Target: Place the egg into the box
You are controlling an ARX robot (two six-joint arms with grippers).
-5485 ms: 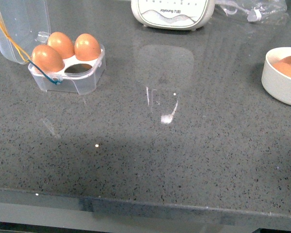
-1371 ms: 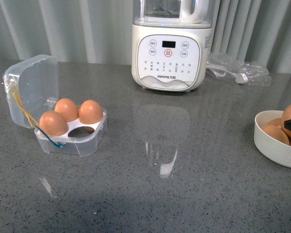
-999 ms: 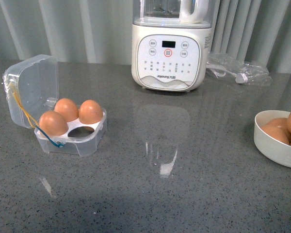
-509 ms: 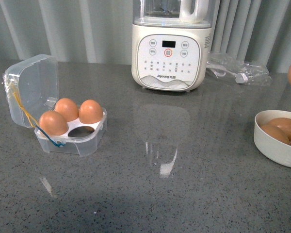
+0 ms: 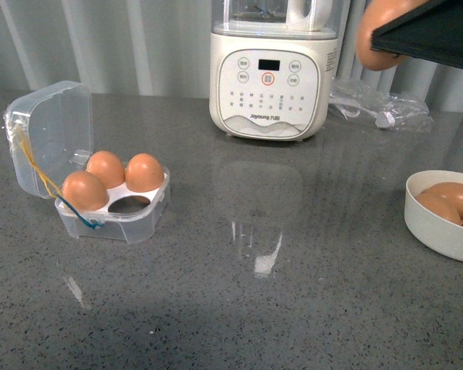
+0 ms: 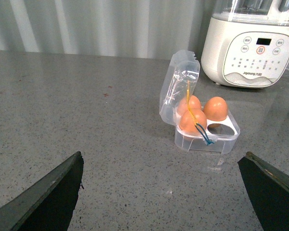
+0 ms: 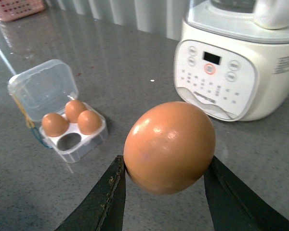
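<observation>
Egg (image 5: 370, 55) is seen in the front view high at the far right, well above the grey countertop (image 5: 293, 308), partly covered by a dark finger of the right gripper (image 5: 386, 35). The grip itself cannot be judged from this view. The box (image 5: 131, 223) is set on the counter at the left with its clear lid (image 5: 50, 135) raised. Three brown eggs (image 5: 144, 173) are seated in it, and the front slot (image 5: 123, 205) nearer the middle is left empty. A white blender (image 5: 268, 77) is placed at the back, a crumpled plastic bag (image 5: 378, 104) beside it, and a white bowl (image 5: 440, 235) holding more eggs at the right edge.

In the left wrist view, the left gripper (image 6: 163, 155) is held low over the counter with its fingers (image 6: 53, 197) spread wide apart and nothing between them. The box (image 6: 202, 142) is seen ahead of it, well apart, with the blender (image 6: 250, 48) behind.

In the right wrist view, the egg (image 7: 169, 147) is clamped between the two fingers (image 7: 106, 202) of the right gripper (image 7: 166, 161), each side being touched by a finger. It is carried in the air, with the box (image 7: 82, 150) far below, its lid (image 7: 43, 89) open and one slot unfilled. The blender (image 7: 226, 82) is seen on the counter beyond the egg, and a pink basket (image 7: 17, 6) at the far corner.
</observation>
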